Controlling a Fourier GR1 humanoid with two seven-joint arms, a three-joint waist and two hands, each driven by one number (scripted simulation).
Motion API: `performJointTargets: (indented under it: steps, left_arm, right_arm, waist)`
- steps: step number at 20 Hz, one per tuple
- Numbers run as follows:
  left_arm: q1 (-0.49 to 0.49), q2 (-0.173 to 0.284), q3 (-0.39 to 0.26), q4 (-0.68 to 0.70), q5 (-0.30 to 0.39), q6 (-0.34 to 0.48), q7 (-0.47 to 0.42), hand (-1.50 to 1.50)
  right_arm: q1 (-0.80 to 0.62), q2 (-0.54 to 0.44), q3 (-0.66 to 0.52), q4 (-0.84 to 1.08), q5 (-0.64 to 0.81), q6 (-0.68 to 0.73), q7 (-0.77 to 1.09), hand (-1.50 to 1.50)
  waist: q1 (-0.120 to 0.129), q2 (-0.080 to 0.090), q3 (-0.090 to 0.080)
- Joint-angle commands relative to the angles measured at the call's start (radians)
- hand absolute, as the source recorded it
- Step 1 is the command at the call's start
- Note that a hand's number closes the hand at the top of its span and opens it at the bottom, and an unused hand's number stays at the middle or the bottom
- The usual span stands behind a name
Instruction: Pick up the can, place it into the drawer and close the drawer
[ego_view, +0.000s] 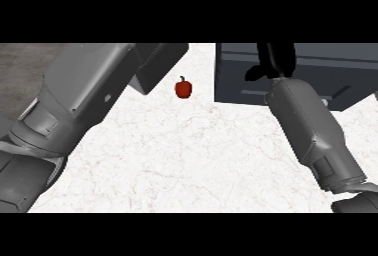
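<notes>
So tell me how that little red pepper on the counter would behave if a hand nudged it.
The red pepper stands upright on a narrow base with its stem on top, so a nudge would probably tip it. Its rounded body suggests it might then roll a little. It looks small and glossy, so likely light, and possibly slick against fingers on the marble counter.

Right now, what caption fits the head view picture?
Right hand reaching over the dark drawer unit, a red pepper alone on the white counter.
</notes>
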Motion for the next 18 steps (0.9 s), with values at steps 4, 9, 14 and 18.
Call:
performJointTargets:
  steps: [4,9,14,18]
  left_arm:
    - [0.078,0.061,-0.001,-0.117,0.005,-0.038,0.046,-1.50]
    - [0.129,0.083,-0.023,-0.195,-0.014,-0.032,0.057,-1.50]
    - [0.190,0.107,-0.017,-0.252,-0.003,-0.039,0.079,-1.50]
    - [0.215,0.138,-0.031,-0.330,-0.012,-0.039,0.113,-1.50]
  right_arm:
    - [-0.139,-0.040,-0.049,0.138,-0.001,-0.046,-0.024,-1.50]
    - [-0.189,-0.010,-0.076,0.168,-0.024,-0.065,-0.018,-1.50]
    - [-0.227,0.017,-0.150,0.142,-0.133,0.005,-0.131,-1.50]
    - [-0.217,0.021,-0.170,0.163,-0.141,-0.028,-0.167,-1.50]
  waist:
    - [0.032,0.006,0.001]
    - [0.050,0.007,0.001]
    - [0.030,-0.001,0.002]
    - [0.039,-0.004,0.002]
